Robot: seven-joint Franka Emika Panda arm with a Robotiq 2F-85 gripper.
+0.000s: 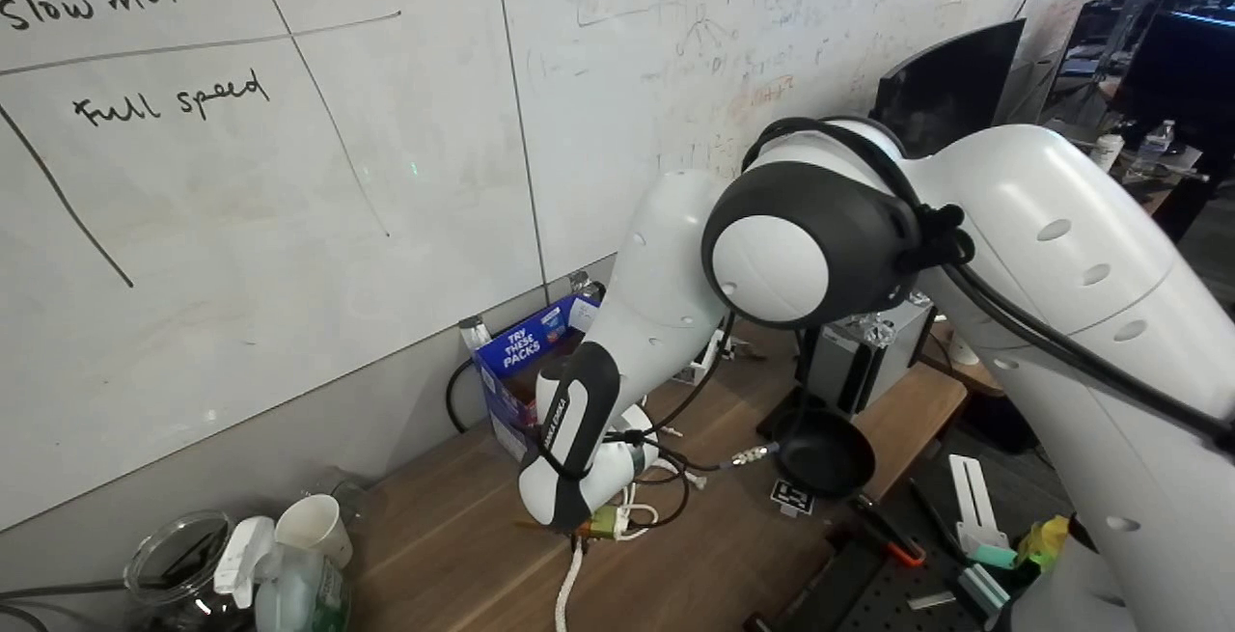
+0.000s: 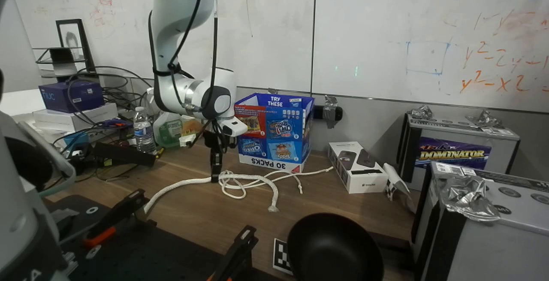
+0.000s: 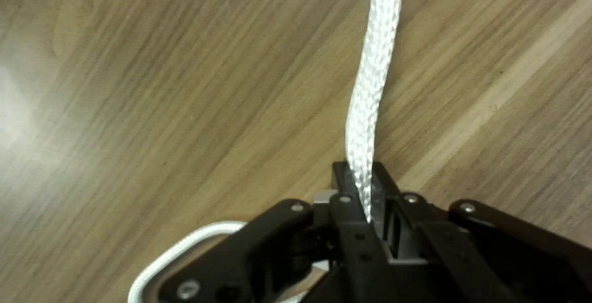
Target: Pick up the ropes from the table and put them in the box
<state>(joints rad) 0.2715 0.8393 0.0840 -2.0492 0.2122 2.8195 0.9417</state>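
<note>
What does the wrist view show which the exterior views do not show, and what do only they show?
Only the wrist view shows the white rope passing between the fingers of the gripper, seemingly closed on it.
Only the exterior views show the box, the pan, the whiteboard and the arm.
All share the white rope and the wooden table.

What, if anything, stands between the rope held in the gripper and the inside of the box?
Only the upright wall of the box; nothing else visible. The gripper holds the rope near the table, so lifting it over seems needed.
</note>
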